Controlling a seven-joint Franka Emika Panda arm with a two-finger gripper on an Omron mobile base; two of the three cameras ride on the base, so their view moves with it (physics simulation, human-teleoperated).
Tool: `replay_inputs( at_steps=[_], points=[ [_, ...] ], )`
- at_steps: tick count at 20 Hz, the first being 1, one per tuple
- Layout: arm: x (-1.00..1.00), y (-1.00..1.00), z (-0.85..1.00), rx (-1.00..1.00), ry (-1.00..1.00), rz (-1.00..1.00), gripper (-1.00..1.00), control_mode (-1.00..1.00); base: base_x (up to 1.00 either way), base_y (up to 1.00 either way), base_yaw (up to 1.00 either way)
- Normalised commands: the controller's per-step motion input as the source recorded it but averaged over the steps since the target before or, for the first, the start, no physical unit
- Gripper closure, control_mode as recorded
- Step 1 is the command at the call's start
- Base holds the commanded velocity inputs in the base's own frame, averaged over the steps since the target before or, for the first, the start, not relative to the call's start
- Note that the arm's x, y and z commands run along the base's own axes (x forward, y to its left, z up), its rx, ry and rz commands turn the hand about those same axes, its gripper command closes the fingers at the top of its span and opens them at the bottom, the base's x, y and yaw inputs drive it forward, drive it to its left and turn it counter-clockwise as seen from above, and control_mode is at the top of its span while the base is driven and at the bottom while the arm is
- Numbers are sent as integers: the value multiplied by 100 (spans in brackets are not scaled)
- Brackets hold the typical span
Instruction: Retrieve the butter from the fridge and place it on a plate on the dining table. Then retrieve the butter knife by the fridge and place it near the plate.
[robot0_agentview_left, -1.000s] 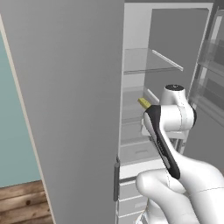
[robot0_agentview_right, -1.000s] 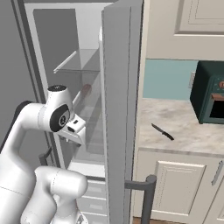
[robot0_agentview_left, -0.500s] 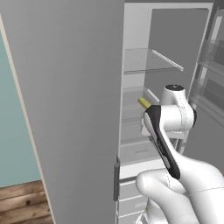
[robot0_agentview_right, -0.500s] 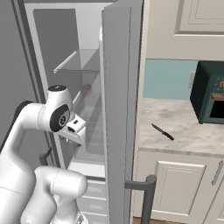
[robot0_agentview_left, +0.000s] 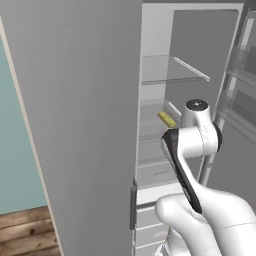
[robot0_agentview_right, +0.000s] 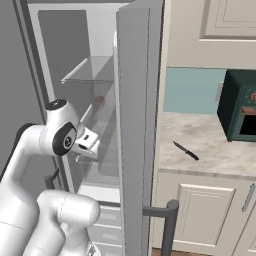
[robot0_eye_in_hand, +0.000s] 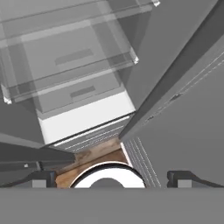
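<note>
Early days — the fridge (robot0_agentview_left: 90, 100) stands open with the butter (robot0_agentview_left: 167, 119) untouched on its middle shelf, the gripper (robot0_eye_in_hand: 111, 179) spread wide (holding nothing), and the butter knife (robot0_agentview_right: 186, 150) waiting on the counter (robot0_agentview_right: 210, 150).

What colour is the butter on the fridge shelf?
Pale yellow. The butter shows best in the left base view, on a fridge shelf.
</note>
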Motion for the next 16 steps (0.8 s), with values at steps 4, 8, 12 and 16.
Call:
replay_inputs(
  at_steps=[4, 8, 12, 16],
  points=[
    [43, -24, 1, -8, -9, 2, -100, -100, 0, 0, 0],
    [64, -20, 19, -1, -4, 13, -100, -100, 0, 0, 0],
    [52, -11, 20, 0, 0, 15, -100, -100, 0, 0, 0],
    [43, 0, 0, 0, 0, 13, -100, -100, 0, 0, 0]
  ],
)
